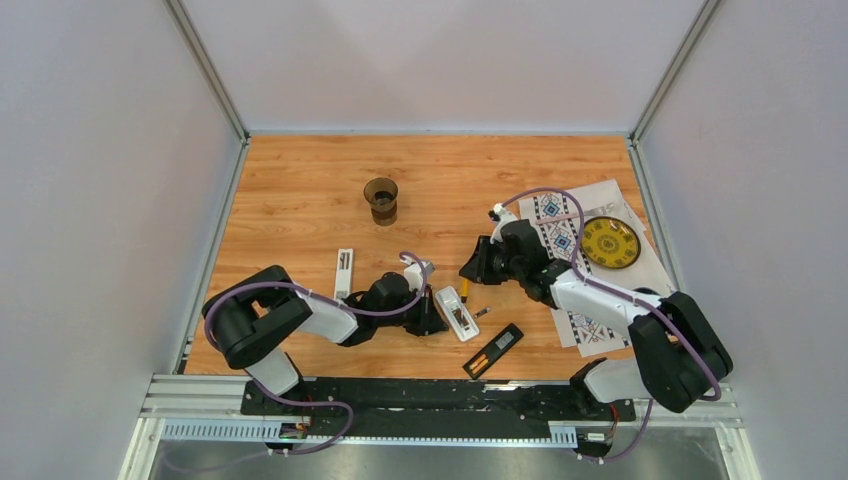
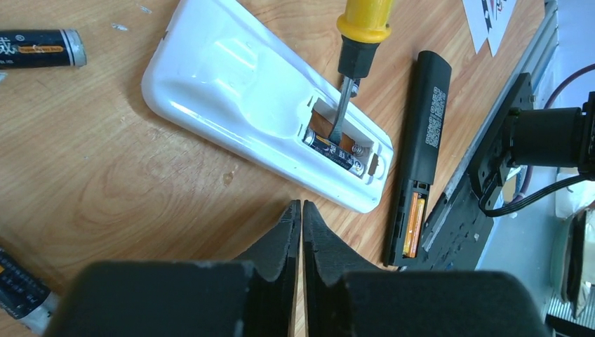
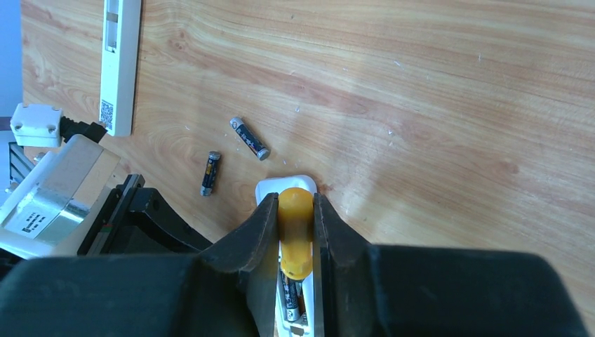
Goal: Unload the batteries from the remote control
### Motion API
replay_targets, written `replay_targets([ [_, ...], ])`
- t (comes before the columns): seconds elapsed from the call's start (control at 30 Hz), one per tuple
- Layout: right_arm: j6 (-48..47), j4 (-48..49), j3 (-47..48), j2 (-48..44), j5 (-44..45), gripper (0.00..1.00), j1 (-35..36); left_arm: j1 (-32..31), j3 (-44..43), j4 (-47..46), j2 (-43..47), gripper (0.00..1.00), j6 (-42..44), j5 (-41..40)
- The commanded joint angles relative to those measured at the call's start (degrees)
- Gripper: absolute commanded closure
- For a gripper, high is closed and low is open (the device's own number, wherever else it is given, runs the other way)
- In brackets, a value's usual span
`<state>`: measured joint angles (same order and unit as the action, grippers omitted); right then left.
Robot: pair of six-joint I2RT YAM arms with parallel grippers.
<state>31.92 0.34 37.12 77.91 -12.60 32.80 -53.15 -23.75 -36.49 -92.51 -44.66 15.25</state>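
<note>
A white remote control [image 1: 457, 312] lies back-up with its compartment open, and one dark battery [image 2: 337, 151] still sits inside. My right gripper [image 3: 295, 200] is shut on the yellow handle of a screwdriver [image 3: 295, 232], whose blade [image 2: 339, 112] reaches into the compartment beside that battery. My left gripper [image 2: 302, 203] is shut on nothing, its tips just short of the remote's [image 2: 231, 91] near edge. Two dark batteries [image 3: 250, 138] [image 3: 210, 173] lie loose on the table to the remote's left. A black remote [image 2: 424, 140] lies open with orange batteries [image 2: 414, 225] in it.
A brown cup [image 1: 381, 199] stands at the back centre. A long white piece [image 1: 343, 272] lies just beyond the middle of my left arm. A patterned paper sheet [image 1: 590, 325] with a yellow disc [image 1: 610, 242] covers the right side. Another small battery [image 1: 482, 312] lies right of the white remote.
</note>
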Motion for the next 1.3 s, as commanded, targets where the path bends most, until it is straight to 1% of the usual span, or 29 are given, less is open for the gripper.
replay_targets([
  [0.0,2.43,5.01,-1.35,0.75,0.39,1.00,0.16,-0.03,-0.60,0.90,-2.14,0.91,0.37,0.66],
  [0.23,7.18,8.97,-2.58,2.07,-3.39,1.00,0.16,-0.03,-1.04,-0.25,-3.64,0.94,-0.33,0.84],
  [0.57,9.39,9.42,-1.53,1.89,-5.50,1.00,0.07,-0.03,-1.39,-0.69,-4.52,0.98,-0.42,0.66],
  [0.77,8.60,6.96,0.23,1.46,-5.59,1.00,-0.01,-0.03,-1.30,-0.78,-4.70,0.98,-0.42,0.49],
  [0.87,7.37,4.24,1.80,1.02,-5.42,1.00,-0.01,-0.03,-1.13,-0.78,-4.52,0.98,-0.42,0.22],
  [1.0,5.96,-1.72,4.88,0.84,-5.42,1.00,-0.01,-0.03,-1.21,-0.51,-4.43,0.98,-0.42,-0.13],
  [1.1,5.43,-3.85,6.81,1.10,-5.94,1.00,0.07,-0.03,-1.48,-0.07,-4.43,0.98,-0.34,-0.30],
  [1.27,5.26,-4.38,7.79,1.19,-6.56,1.00,0.07,-0.03,-1.48,0.19,-4.43,0.99,-0.34,-0.74],
])
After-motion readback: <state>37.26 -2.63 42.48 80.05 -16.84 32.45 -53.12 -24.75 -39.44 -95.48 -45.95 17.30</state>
